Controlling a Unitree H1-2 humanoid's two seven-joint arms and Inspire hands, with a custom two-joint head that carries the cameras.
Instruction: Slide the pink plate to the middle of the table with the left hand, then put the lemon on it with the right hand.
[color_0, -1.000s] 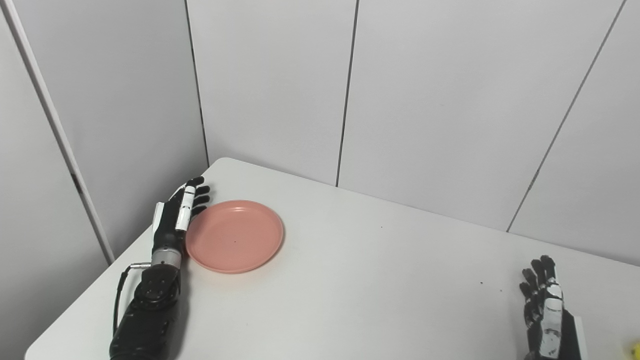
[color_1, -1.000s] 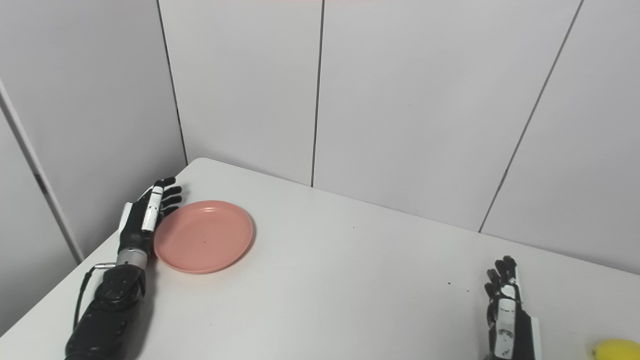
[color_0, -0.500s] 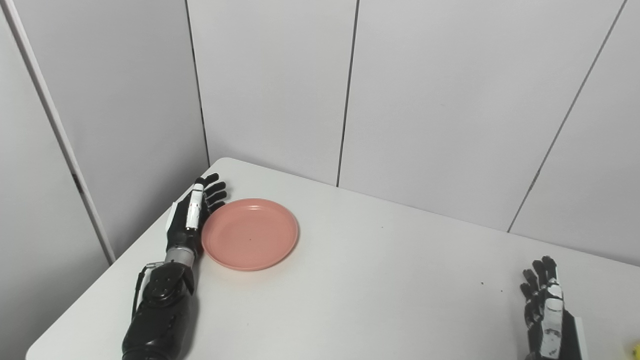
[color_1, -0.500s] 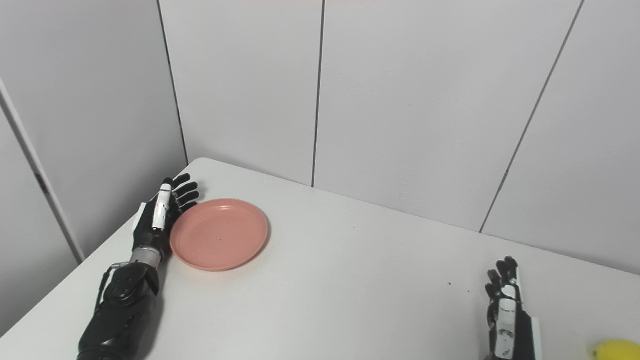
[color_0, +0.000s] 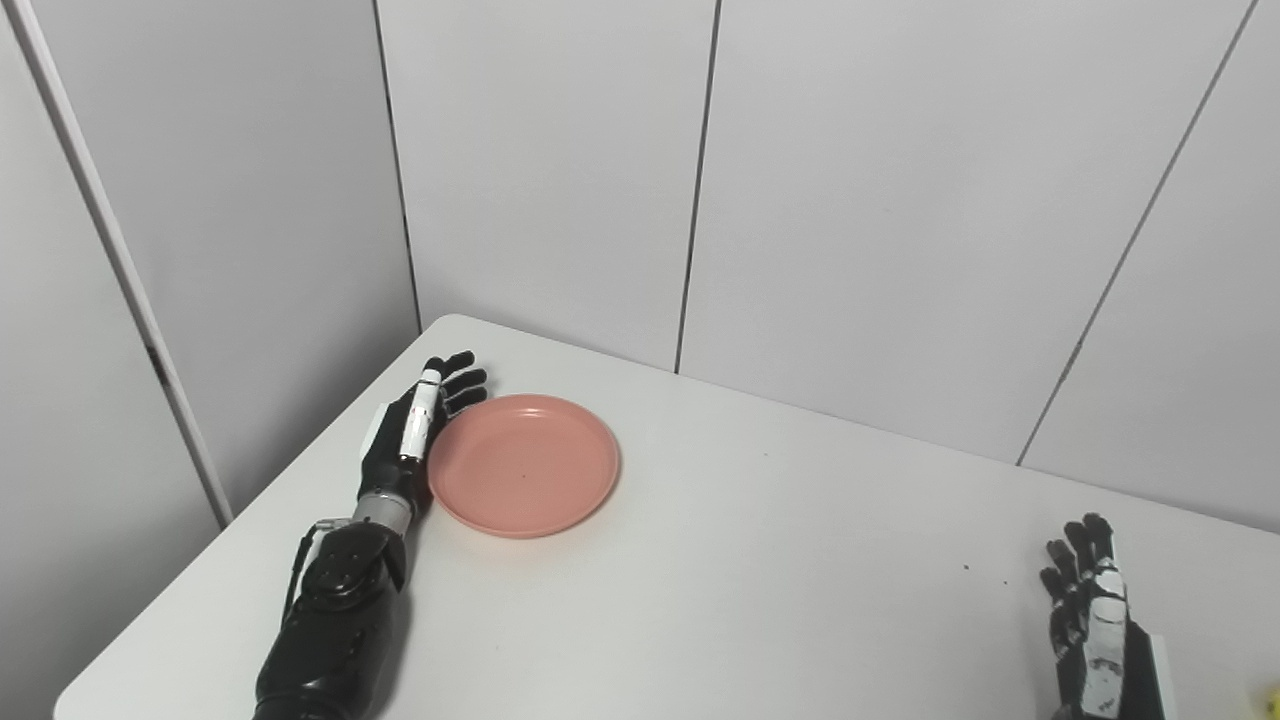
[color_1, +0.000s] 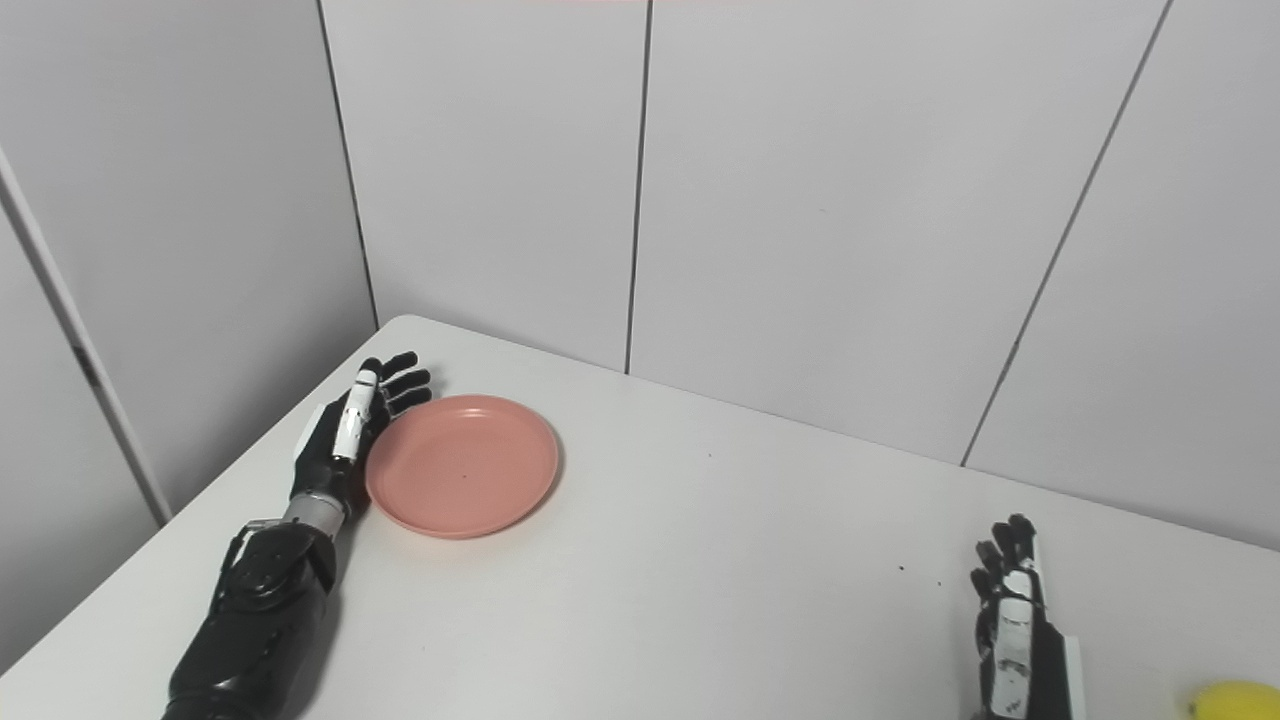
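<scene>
Left eye view shows the left hand (color_0: 412, 440) set edge-on against the left rim of the plate (color_0: 525, 463), fingers spread and straight, gripping nothing. The plate lies flat on the surface (color_0: 760, 580), in the far left part, near the rounded corner and the wall. The step in hand looks to be the slide toward the middle. To do it well, the hand should stay low with its side flush on the rim, pushing rightward and a little toward the robot, so the plate neither spins off the fingers nor rides up over them. A steady, slow push seems wise, since the smooth top likely lets the plate glide on.

Open room lies to the right of the plate: bare white top all the way across. The right hand (color_1: 1018, 630) waits near the bottom right, fingers spread and empty, with the lemon (color_1: 1232, 697) just beside it at the picture's corner, well apart from the plate.
</scene>
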